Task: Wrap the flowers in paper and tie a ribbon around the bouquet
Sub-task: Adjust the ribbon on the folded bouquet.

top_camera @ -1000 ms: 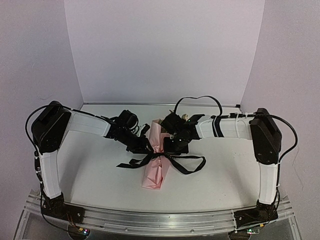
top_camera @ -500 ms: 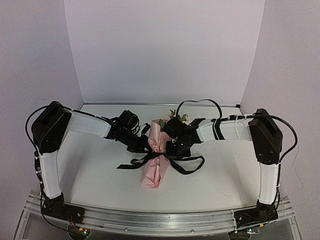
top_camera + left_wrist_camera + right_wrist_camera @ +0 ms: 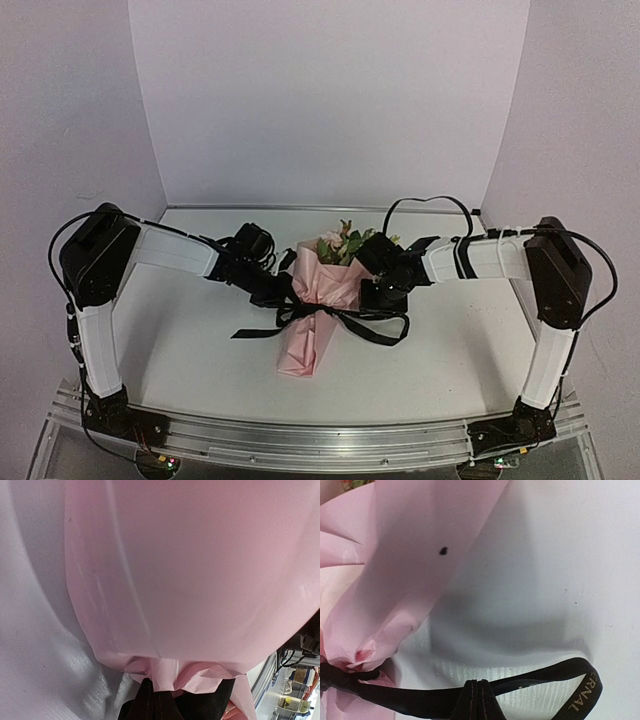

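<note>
The bouquet lies mid-table as a pink paper [image 3: 305, 345] cone, with the flowers [image 3: 343, 243] at its far, wide end. A black ribbon [image 3: 260, 331] is tied round its waist, loops trailing to both sides. My left gripper [image 3: 288, 292] is at the cone's left side. In the left wrist view its tips [image 3: 154, 700] are shut, a small fold of paper [image 3: 190, 570] pinched at them and black ribbon [image 3: 220, 702] right beside. My right gripper [image 3: 378, 296] is at the right side, its tips [image 3: 481, 692] shut on the lettered ribbon [image 3: 395, 698] above the table.
White table [image 3: 200, 370] with white walls behind and at both sides. An aluminium rail [image 3: 300, 440] runs along the near edge with both arm bases on it. The right ribbon loop [image 3: 400, 325] lies on the table under the right wrist.
The left gripper has shut at the cone's left side. The right gripper moved right with the ribbon. The bouquet's wide end has spread open, and the flowers now show.
</note>
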